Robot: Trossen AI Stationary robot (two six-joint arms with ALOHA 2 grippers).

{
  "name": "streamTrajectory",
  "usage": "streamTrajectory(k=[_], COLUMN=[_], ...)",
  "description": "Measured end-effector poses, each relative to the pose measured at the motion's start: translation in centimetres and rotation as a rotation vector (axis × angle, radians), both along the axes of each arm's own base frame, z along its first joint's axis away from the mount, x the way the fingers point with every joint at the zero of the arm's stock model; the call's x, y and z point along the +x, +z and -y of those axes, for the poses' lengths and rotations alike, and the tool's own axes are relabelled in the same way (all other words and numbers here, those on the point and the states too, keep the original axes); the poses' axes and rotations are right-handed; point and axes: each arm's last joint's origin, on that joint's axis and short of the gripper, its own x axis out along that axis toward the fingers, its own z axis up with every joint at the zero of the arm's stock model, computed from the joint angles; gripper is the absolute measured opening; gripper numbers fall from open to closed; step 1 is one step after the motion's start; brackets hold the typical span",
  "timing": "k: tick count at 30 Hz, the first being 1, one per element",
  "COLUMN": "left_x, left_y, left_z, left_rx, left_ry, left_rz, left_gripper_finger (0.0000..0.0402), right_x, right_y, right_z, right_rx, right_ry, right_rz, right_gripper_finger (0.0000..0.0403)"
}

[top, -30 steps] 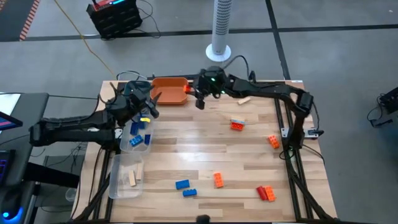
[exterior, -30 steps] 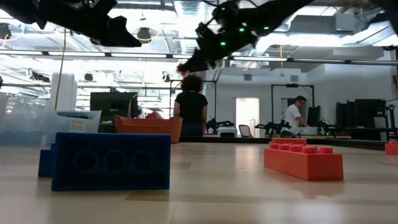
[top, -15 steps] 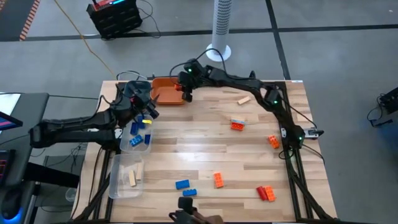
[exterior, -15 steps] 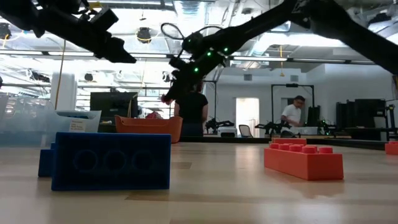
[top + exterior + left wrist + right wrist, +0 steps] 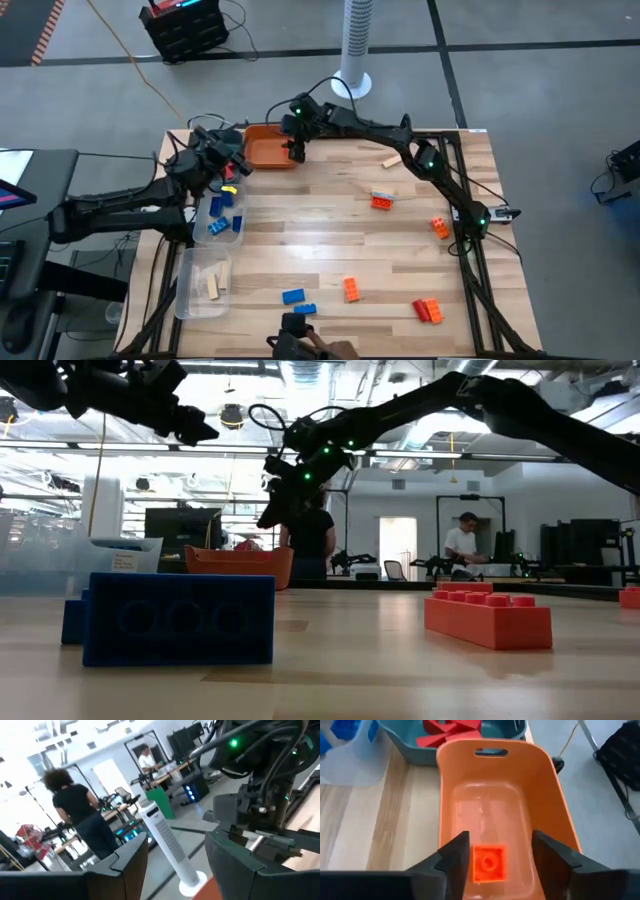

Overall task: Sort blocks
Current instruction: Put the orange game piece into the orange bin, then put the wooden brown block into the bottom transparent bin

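- Left gripper (image 5: 232,166) hangs above the clear tray (image 5: 233,229) of blue blocks (image 5: 219,226); its fingers stand apart in its wrist view, and you can see nothing between them.
- Step in hand, as you would judge it: dropping an orange block (image 5: 488,863) into the orange tray (image 5: 547,805).
- Right gripper (image 5: 294,146) is over that tray, jaws spread, block between the fingers; released or not, hard to tell.
- Next move calls for you to lift clear and reach for the loose blocks (image 5: 351,289) well apart on the table (image 5: 330,240).
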Motion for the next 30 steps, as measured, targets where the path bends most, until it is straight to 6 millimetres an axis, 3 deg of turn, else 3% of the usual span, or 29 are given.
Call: streamTrajectory(k=[7,17,26,30], left_x=[-0.2,0.3,0.5,0.4], left_y=[0.2,-0.5,-0.4,-0.1], left_z=[-0.4,-0.8,-0.9,-0.9], left_rx=[0.025,-0.023,-0.183,-0.262], left_ry=[-0.004,-0.013,-0.019,-0.012], left_rz=[-0.006,-0.004,-0.047,-0.104], left_gripper_finger=[0.0192,0.0192,0.0192,0.0192], right_x=[-0.2,-0.7,-4.3,-4.7], right_y=[1.6,1.2,0.0,-0.2], right_z=[0.3,-0.1,0.7,0.5], right_rx=[-0.004,0.034,0.188,0.175], right_ry=[-0.006,-0.051,-0.223,-0.267], right_rz=[0.008,-0.073,-0.366,-0.427], right_gripper_finger=[0.0239,0.0235,0.0234,0.0234])
